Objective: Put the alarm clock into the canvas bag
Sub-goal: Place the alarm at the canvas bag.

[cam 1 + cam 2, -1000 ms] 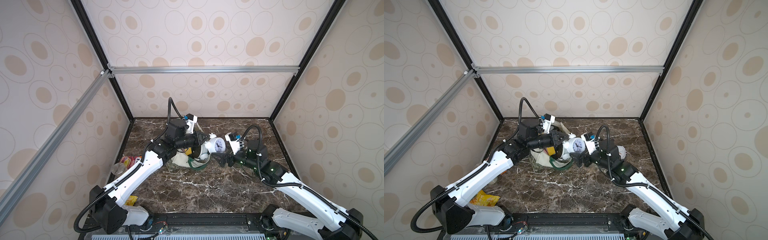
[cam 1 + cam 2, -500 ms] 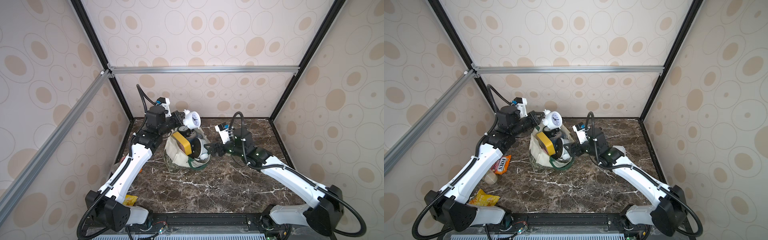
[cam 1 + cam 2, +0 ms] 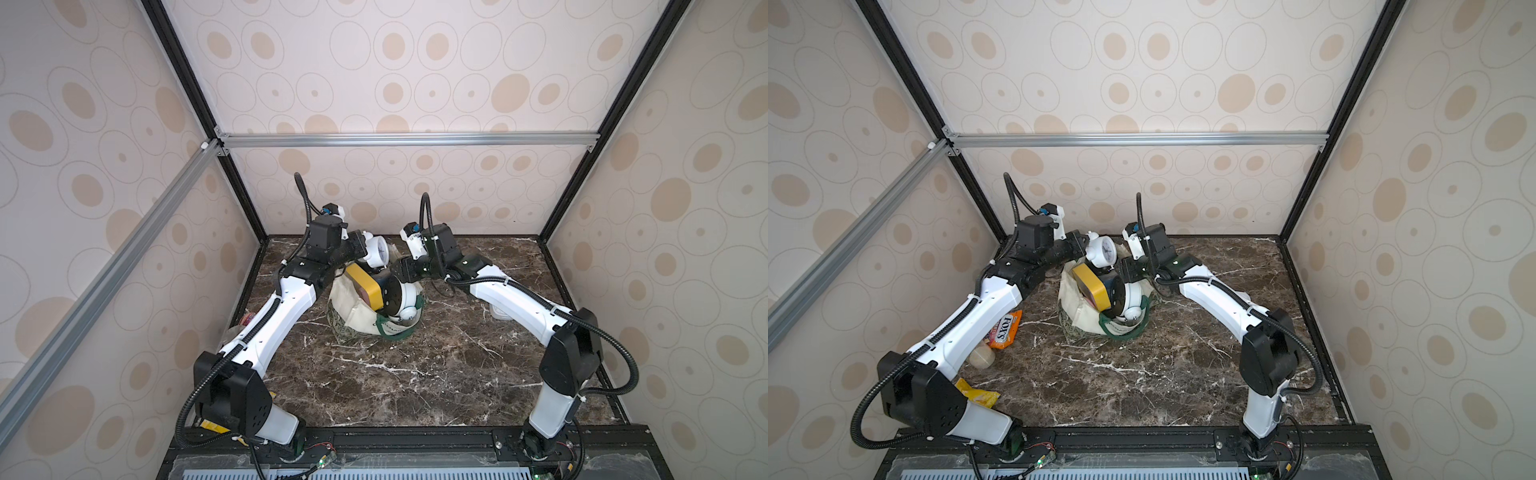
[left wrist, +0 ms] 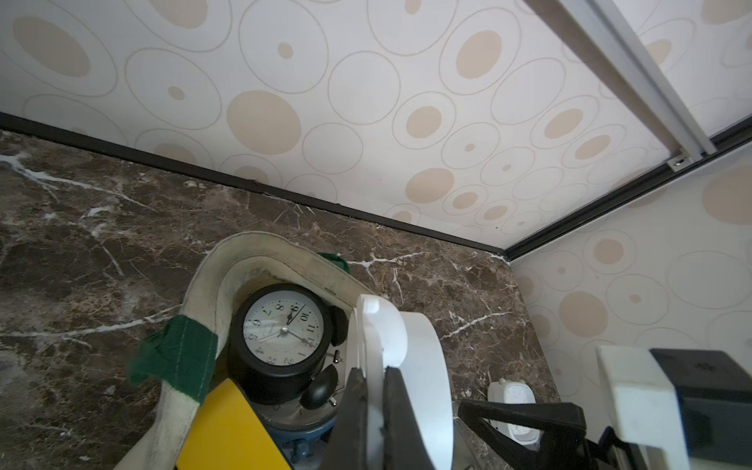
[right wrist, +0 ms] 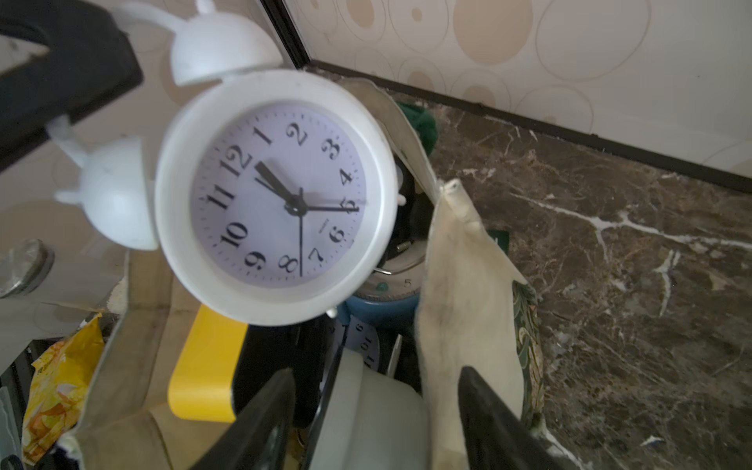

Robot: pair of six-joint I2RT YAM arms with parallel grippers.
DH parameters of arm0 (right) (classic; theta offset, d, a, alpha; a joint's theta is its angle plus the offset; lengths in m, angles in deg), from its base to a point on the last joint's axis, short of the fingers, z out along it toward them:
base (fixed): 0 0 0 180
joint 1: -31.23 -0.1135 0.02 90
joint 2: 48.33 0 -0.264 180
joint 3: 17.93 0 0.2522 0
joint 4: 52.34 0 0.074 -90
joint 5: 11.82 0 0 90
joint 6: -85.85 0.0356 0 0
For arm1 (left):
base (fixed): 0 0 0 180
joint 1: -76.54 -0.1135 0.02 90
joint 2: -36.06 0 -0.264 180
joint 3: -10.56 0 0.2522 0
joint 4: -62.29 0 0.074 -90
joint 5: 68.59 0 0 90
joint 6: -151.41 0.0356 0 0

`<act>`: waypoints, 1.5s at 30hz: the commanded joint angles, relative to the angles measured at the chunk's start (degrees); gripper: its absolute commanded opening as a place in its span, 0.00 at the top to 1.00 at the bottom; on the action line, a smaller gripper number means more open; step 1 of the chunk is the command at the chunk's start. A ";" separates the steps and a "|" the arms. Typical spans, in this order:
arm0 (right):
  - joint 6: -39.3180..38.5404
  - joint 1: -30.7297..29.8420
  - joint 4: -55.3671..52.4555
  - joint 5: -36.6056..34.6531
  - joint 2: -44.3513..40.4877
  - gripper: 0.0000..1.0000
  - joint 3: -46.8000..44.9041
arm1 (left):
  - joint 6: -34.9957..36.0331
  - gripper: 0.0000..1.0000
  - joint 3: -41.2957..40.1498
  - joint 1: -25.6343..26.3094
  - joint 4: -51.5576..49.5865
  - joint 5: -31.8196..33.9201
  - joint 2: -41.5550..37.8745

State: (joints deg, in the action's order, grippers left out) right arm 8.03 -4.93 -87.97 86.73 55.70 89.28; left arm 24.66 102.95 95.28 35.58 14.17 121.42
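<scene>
The alarm clock (image 3: 378,254) hangs above the canvas bag (image 3: 353,318) — other clocks (image 4: 280,333) lie inside.

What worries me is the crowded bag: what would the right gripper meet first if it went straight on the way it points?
Most likely the cloth wall of the canvas bag, which stands between the open fingers of the right gripper. Beyond it hangs the white alarm clock, though depth there is unclear.

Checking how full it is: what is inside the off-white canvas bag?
Inside the off-white canvas bag show a black round alarm clock, a yellow rectangular block, a blue-rimmed clock and a white round clock. Whatever lies beneath them, and the bag's bottom, is covered.
</scene>
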 commanded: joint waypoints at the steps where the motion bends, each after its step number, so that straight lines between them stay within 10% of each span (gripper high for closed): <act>1: -0.69 0.54 -5.05 -2.07 1.80 0.50 1.82 | 1.43 1.00 -1.06 -0.92 0.16 1.76 -0.50; 7: -1.81 0.74 -8.48 -2.87 4.08 1.00 5.12 | 0.02 1.00 -6.27 -1.16 0.30 -1.55 -2.04; 15: -0.79 1.11 -3.80 -3.69 -5.06 1.00 0.16 | 4.86 1.00 -11.77 -0.41 -2.42 -6.53 -2.83; 20: 0.24 1.14 -2.88 -4.49 -7.55 1.00 -2.25 | 11.17 0.99 -9.64 3.08 -8.48 2.19 2.95; 32: 2.05 3.29 1.19 -4.40 -10.39 1.00 -7.65 | 10.54 0.37 -8.47 4.99 -1.72 -2.95 -2.76; 37: 2.49 4.28 5.50 -3.68 -13.23 0.79 -11.00 | 12.14 0.17 -6.47 5.04 -0.55 -4.61 -8.15; 42: 3.66 6.83 8.18 -1.52 -17.32 0.17 -13.67 | 12.89 0.02 -8.78 4.99 3.81 -5.87 -14.04; 45: 4.60 9.38 7.58 -3.38 -21.74 0.00 -16.76 | 12.80 0.02 -10.14 4.89 3.96 -7.58 -16.00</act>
State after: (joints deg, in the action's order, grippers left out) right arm 11.68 2.83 -81.55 84.57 37.45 74.96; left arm 36.18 93.40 100.40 38.10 8.64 106.91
